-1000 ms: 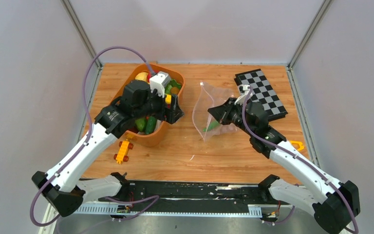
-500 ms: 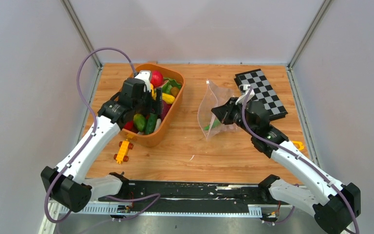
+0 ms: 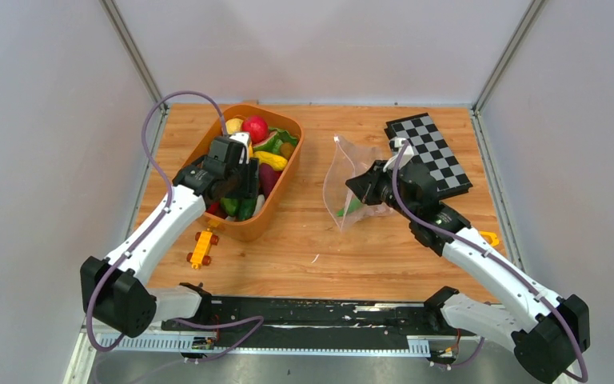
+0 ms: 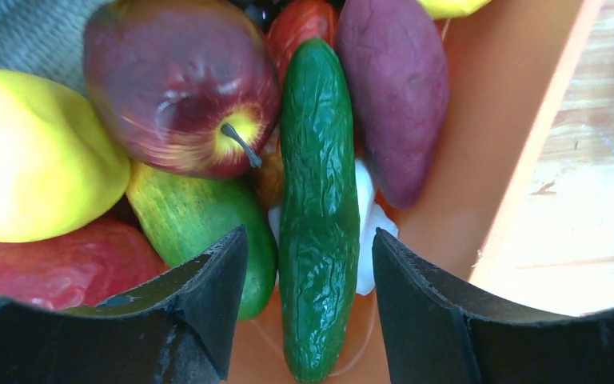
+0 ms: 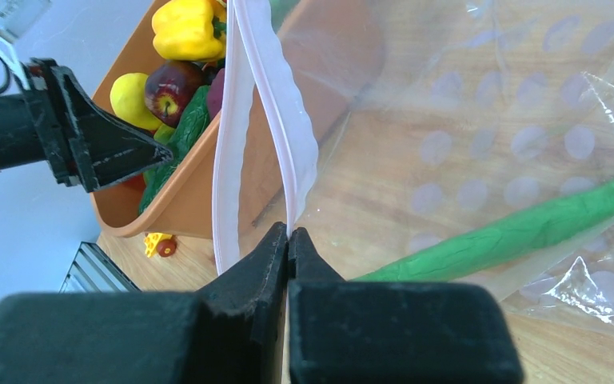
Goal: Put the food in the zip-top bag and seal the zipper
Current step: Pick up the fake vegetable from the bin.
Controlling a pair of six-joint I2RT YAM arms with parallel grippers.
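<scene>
The food lies piled in the orange tub (image 3: 297, 140): a green cucumber (image 4: 316, 216), a red apple (image 4: 176, 88), a purple piece (image 4: 396, 88) and a yellow pepper (image 5: 185, 28). My left gripper (image 4: 308, 240) reaches down into the tub's near end, open, one finger on each side of the cucumber with a gap on both sides. The zip-top bag (image 3: 350, 164) stands on the table with a long green piece (image 5: 528, 228) inside. My right gripper (image 5: 288, 232) is shut on the bag's zipper (image 5: 288, 128) and holds one side of the mouth up, so the mouth gapes.
A yellow toy car (image 3: 201, 248) sits on the wood just in front of the tub. A checkerboard (image 3: 429, 154) lies at the back right behind the bag. A small yellow object (image 3: 489, 237) is by the right arm.
My left gripper has come back toward the tub's near end and lowered over the cucumber, its jaws narrowing around it. The right gripper still holds the bag edge, with the bag shifted slightly.
</scene>
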